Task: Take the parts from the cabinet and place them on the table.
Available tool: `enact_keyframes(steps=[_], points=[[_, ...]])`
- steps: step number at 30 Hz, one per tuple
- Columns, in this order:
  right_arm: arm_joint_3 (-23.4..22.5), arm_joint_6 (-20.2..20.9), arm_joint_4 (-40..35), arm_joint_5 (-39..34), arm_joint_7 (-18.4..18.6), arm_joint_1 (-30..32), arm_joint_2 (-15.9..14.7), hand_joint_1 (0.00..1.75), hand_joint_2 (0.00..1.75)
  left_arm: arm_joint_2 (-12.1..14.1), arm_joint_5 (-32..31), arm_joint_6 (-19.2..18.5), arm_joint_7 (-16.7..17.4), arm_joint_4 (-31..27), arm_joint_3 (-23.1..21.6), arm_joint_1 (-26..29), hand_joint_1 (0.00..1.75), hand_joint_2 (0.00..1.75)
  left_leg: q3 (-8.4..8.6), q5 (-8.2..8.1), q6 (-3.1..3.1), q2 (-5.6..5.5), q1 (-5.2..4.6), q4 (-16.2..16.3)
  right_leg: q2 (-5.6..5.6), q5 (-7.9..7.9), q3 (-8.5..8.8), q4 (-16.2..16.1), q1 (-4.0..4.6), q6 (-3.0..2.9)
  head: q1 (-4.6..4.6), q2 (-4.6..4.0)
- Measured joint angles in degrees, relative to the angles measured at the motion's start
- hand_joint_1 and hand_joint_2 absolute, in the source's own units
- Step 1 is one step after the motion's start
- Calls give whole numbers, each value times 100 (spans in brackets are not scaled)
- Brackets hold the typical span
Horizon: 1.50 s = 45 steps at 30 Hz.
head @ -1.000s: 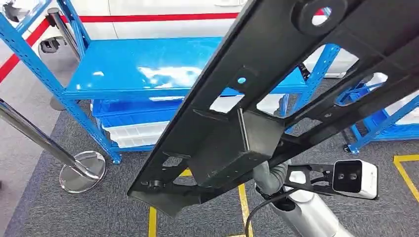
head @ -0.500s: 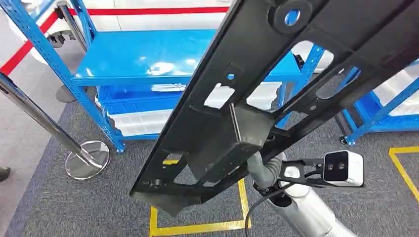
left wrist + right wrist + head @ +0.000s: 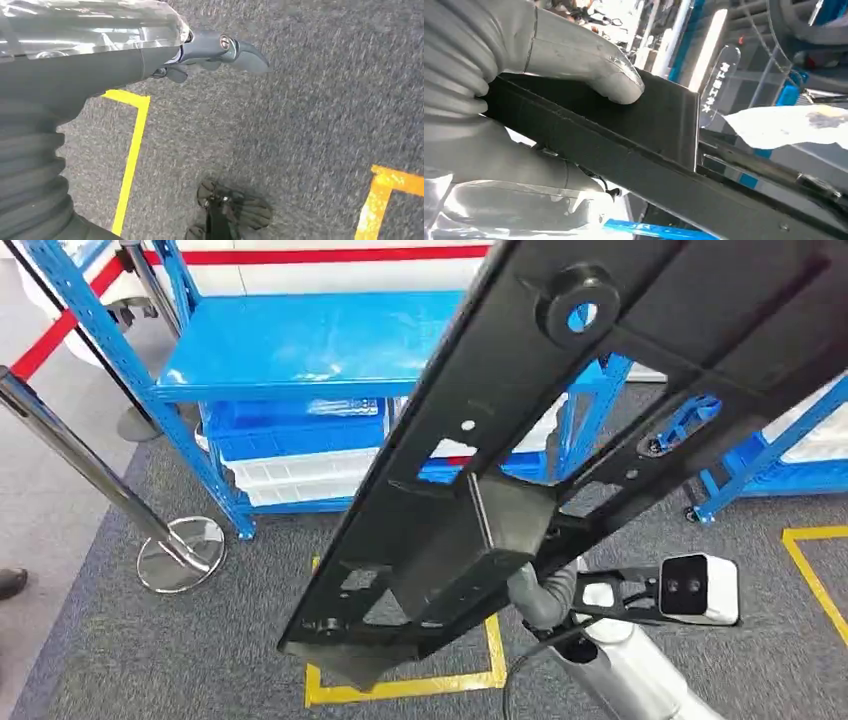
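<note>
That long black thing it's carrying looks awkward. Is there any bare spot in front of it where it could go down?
The top shelf of the blue metal rack looks bare, bordered by its blue uprights. Below it is crowded with stacked blue and white trays. The long black plastic frame part, held by the right hand, would probably overhang the shelf.

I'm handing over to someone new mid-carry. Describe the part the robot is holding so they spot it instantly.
Start at the blue shelving rack across the grey carpet. Crossing diagonally in front of it, close to the head camera, is the long black frame part, gripped by the right hand. It alone is black, pierced with cut-outs and a round hole.
</note>
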Motion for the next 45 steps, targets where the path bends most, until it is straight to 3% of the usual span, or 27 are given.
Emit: enact_keyframes(steps=[2,3,6,7,8,9,11,12,16,18,21,22,23,24,26,27,28,32,34,35,37,38,40,41,42,43,45], points=[[-188,343,-2,201,0,183,9,171,175,-17,-2,0,-2,0,9,5,0,175,-33,-34,-69,-5,18,37,-17,72,4,-81,-57,-101,0,0],[-297,489,-4,286,0,238,26,171,175,-24,-2,-2,-13,0,11,13,0,175,-83,-172,-93,-9,21,179,-25,84,-6,-81,-51,-124,0,0],[-526,592,-17,463,-6,443,85,171,175,-26,-20,-11,-18,0,17,16,0,175,-653,-860,-159,-10,45,1494,-28,114,-69,-77,-35,-164,0,0],[-589,613,-20,504,-7,543,96,171,175,-28,-22,-20,-17,0,17,29,0,175,-789,-948,-170,-10,46,1831,-33,121,-85,-70,-31,-165,0,0],[-612,629,-20,520,-7,599,103,171,175,-35,-22,-22,-17,0,17,46,0,175,-780,-903,-171,-10,47,1853,-32,125,-97,-60,-29,-164,-2,0],[-651,640,-22,546,-7,616,109,171,175,-37,-24,-28,-17,0,17,55,0,175,-657,-743,-162,-10,46,1631,-27,126,-112,-42,-27,-162,-2,0],[-710,651,-46,550,-6,638,135,171,175,-35,-24,-31,-17,0,17,47,0,175,-125,-252,-109,-10,45,639,-15,127,-113,-16,-20,-153,0,0],[-743,651,-70,551,-7,665,146,171,175,-33,-24,-31,-17,0,17,39,0,175,127,-133,-58,-15,40,150,-18,130,-111,-9,-16,-139,0,0],[-833,699,-101,697,-9,735,184,171,175,-28,-37,-70,-20,0,17,42,0,175,132,-161,37,-8,-28,17,6,192,-167,-22,-11,3,0,0],[-894,740,-214,929,-7,739,203,171,175,-22,-57,-169,-17,0,17,31,0,175,158,-59,109,48,36,-99,21,98,-219,82,-10,70,0,0],[-894,307,-387,1056,-9,694,214,171,175,11,-88,-317,42,0,17,14,0,175,102,-37,151,121,37,-85,20,-591,-774,1296,-38,116,0,0],[-883,141,-442,1110,-9,694,214,171,175,11,-107,-348,79,0,17,15,0,175,86,-38,151,154,36,-74,19,-690,-935,1638,-46,130,0,0],[-844,15,-489,1173,-9,692,214,171,175,11,-144,-371,109,0,15,14,0,175,79,-38,150,189,37,-65,16,-646,-971,1727,-61,141,0,0],[-813,-69,-520,1224,-9,687,214,171,175,11,-168,-391,140,0,9,10,0,175,82,-44,142,224,41,-60,7,-477,-858,1527,-76,149,0,0],[-698,-262,-546,1333,-9,625,221,171,175,11,-251,-431,207,0,-20,-3,0,175,87,-70,100,302,50,-20,-113,-5,-355,570,-93,147,0,0],[-638,-351,-553,1386,-9,588,249,171,175,13,-282,-439,247,0,-29,-15,0,175,87,-97,60,329,30,19,-378,77,-135,142,-88,133,0,0],[-585,-407,-564,1440,-4,565,282,171,175,37,-319,-439,297,0,-31,-22,0,175,72,-130,11,347,-14,58,-466,20,-130,101,-31,70,0,0],[-441,-562,-666,1567,-9,567,371,171,175,46,-387,-387,483,2,-46,-54,0,175,108,-149,-117,554,6,48,-171,72,-191,83,-27,-94,0,0],[-426,-619,-693,1567,-9,565,422,171,175,59,-413,-363,533,2,-59,-64,0,175,-19,-440,-178,188,52,371,-68,106,-201,72,-57,-163,-2,0],[-413,-623,-693,1567,-9,568,457,171,175,70,-424,-354,549,0,-63,-60,0,175,-203,-693,-197,82,54,803,-12,118,-215,72,-52,-185,0,0],[-389,-632,-691,1567,-9,583,470,171,175,96,-431,-337,575,2,-66,-46,0,175,-614,-1060,-210,8,53,1709,135,135,-243,75,-25,-211,-2,0],[-382,-634,-691,1567,-6,597,470,171,175,96,-431,-332,581,2,-70,-41,0,175,-705,-1051,-196,5,53,1892,215,141,-247,76,-10,-216,0,0],[-378,-639,-693,1567,-7,602,470,171,175,96,-433,-330,581,2,-74,-46,0,175,-475,-670,-131,-17,45,1388,363,149,-235,79,17,-215,-2,0],[-374,-639,-695,1567,-6,602,474,171,175,96,-433,-330,579,2,-79,-50,0,175,-196,-362,-71,-103,33,801,446,151,-220,79,36,-214,0,0],[-374,-641,-704,1567,-7,602,487,171,175,112,-433,-328,579,0,-79,-51,0,175,38,-143,-1,-305,24,293,501,156,-215,79,34,-211,0,0],[-374,-641,-706,1567,-7,597,501,171,175,151,-433,-328,581,2,-83,-56,0,175,101,-242,78,-620,54,131,542,172,-240,79,18,-184,0,0],[-365,-645,-706,1567,-6,598,516,171,175,157,-435,-321,581,2,-90,-50,0,175,113,-198,84,-535,-8,58,686,218,-310,82,-49,-97,0,0]])
